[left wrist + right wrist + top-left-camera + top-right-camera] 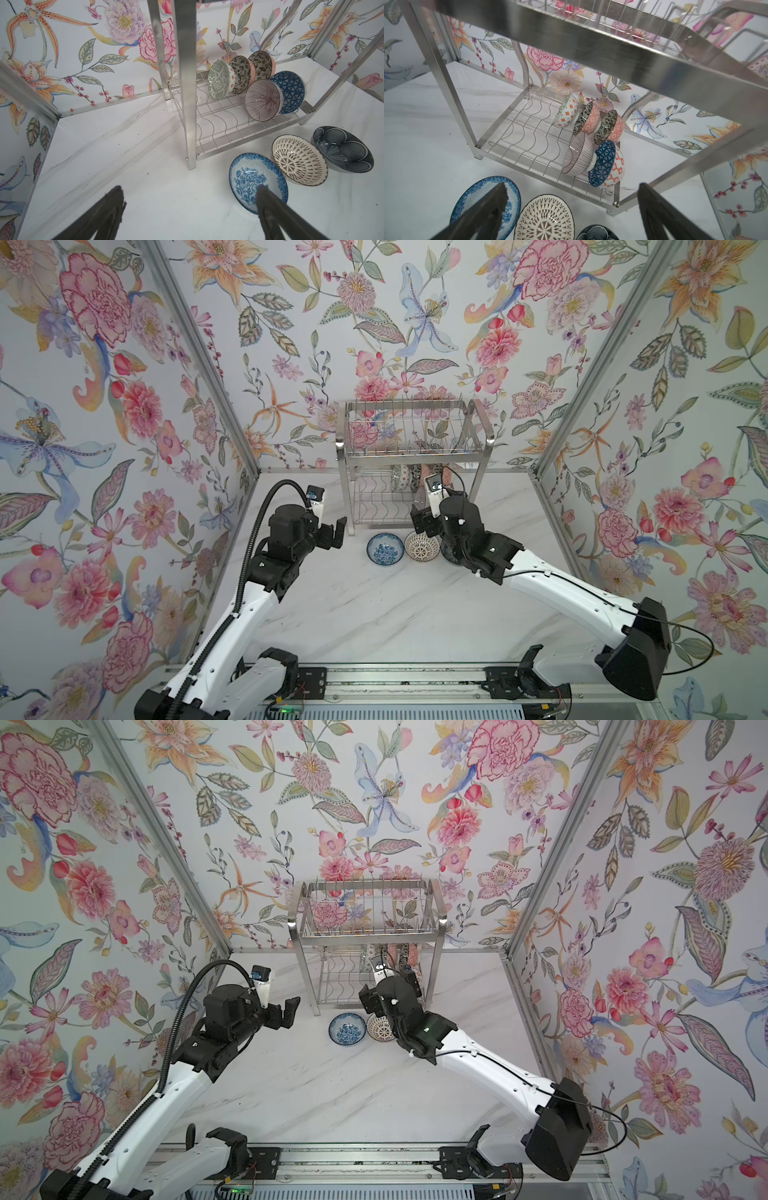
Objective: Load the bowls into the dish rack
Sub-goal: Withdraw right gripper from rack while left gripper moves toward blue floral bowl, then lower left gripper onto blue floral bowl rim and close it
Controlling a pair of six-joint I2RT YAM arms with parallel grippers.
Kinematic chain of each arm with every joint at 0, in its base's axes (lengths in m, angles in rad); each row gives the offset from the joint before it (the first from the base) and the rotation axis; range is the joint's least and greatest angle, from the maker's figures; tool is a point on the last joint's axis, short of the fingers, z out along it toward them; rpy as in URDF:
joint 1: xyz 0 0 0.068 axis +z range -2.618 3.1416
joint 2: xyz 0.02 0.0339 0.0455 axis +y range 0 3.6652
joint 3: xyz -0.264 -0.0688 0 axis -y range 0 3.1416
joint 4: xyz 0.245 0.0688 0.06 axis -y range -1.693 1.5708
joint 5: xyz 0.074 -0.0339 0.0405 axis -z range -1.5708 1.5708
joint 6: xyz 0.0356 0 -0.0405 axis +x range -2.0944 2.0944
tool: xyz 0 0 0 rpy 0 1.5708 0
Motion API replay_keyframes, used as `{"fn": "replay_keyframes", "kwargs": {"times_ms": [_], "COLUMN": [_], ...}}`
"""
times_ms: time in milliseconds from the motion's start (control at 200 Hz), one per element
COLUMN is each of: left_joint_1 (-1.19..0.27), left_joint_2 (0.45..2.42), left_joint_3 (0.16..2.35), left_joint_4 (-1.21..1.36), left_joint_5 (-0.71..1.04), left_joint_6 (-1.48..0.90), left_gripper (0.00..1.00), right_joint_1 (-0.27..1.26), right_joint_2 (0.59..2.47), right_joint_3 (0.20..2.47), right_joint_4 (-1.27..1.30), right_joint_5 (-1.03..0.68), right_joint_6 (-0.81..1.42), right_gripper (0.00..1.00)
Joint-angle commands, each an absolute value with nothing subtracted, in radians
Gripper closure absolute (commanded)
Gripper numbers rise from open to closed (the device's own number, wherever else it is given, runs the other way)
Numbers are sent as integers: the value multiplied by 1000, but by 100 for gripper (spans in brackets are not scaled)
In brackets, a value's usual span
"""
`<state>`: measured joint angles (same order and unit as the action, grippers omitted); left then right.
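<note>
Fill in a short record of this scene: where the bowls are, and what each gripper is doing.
Dish rack: two tiers, at the back of the table
Lower tier: five bowls standing on edge, toward one end
Upper tier: no bowls
In front, on the table: blue floral bowl, cream bowl, dark bowl, side by side
Left gripper: open, empty
Right gripper: open, empty

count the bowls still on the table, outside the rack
3, in a row on the table before the dish rack: the blue floral bowl, the cream starburst bowl next, the dark scalloped bowl last. The right arm could hide more.
</note>
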<state>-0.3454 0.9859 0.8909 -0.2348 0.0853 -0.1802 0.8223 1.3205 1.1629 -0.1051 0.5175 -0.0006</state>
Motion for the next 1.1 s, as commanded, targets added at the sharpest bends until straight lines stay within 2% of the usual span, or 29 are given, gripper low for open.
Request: {"fn": "replay_keyframes", "kwargs": {"times_ms": [0,115,290,545,761,1096], "left_joint_1": [-436,-518,-565,-616,-620,-618], "left_joint_2": [972,982,990,1084,1158,1326], "left_joint_3": [888,826,742,680,635,652], "left_joint_4": [-266,-214,-130,-88,-16,59], "left_joint_5": [-15,-70,-104,-108,-67,-23], "left_joint_6": [-258,-318,-381,-433,-467,-483], "left_gripper": [1,1,1,1,1,1], "right_joint_1": [798,760,685,680,708,657], "right_joint_2": [1296,1309,1338,1359,1315,1257], "right_joint_3": [1182,1233,1283,1302,1259,1180], "right_joint_4": [-187,-191,-230,-283,-308,-308], "right_joint_5": [450,431,393,384,482,495], "right_joint_6": [73,54,71,66,61,74], "right_gripper": [1,1,1,1,1,1]}}
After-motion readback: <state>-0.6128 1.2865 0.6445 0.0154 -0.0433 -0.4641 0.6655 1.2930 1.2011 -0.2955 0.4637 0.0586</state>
